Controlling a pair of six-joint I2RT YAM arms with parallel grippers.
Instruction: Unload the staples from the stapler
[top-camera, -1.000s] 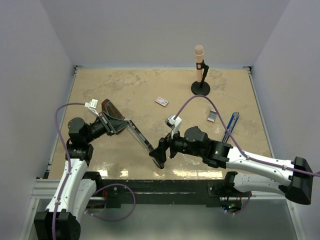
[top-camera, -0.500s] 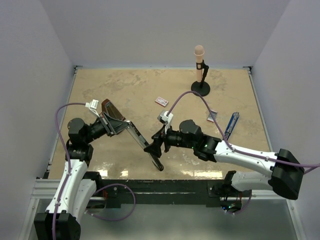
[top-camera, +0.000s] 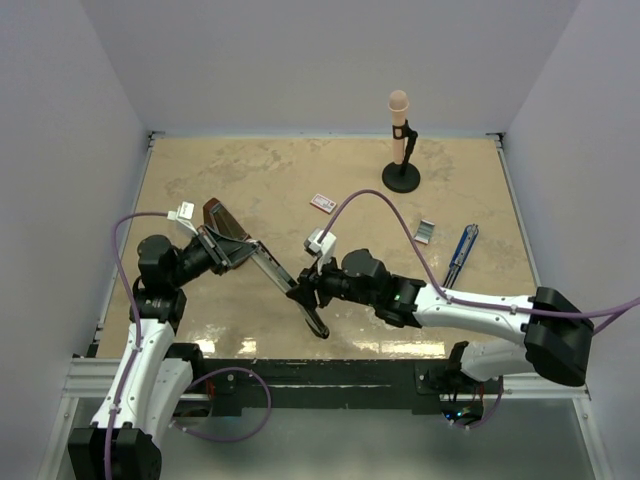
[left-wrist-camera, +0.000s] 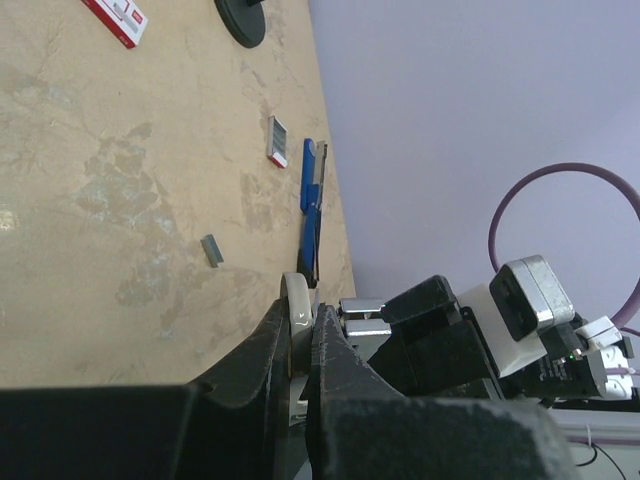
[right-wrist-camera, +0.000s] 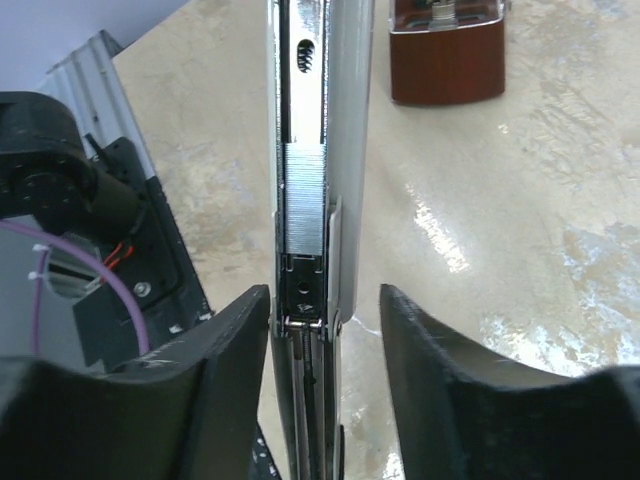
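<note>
Around mid-table, left of centre: grips one end of the stapler (top-camera: 278, 274) with the left gripper (top-camera: 243, 252), fingers clenched hard on it in the left wrist view, the long dark bar slanting from there toward the front edge. Straddles that bar partway along with the right gripper (top-camera: 303, 292), fingers spread, one on each side, a gap visible beside the bar on one side. From the right wrist, looks straight down the open channel, with the staples (right-wrist-camera: 303, 195) sitting inside it as a ribbed silvery strip just beyond the spread fingertips. Farther out, toward the right edge of the table (top-camera: 200, 160): a narrow blue object (top-camera: 462, 255), then a loose staple block (top-camera: 425, 232) lying flat near it. Around mid-table, a red-and-white card (top-camera: 323, 203). Nearest the far right corner, a black-based stand (top-camera: 402, 175) holding an upright pinkish stick.
</note>
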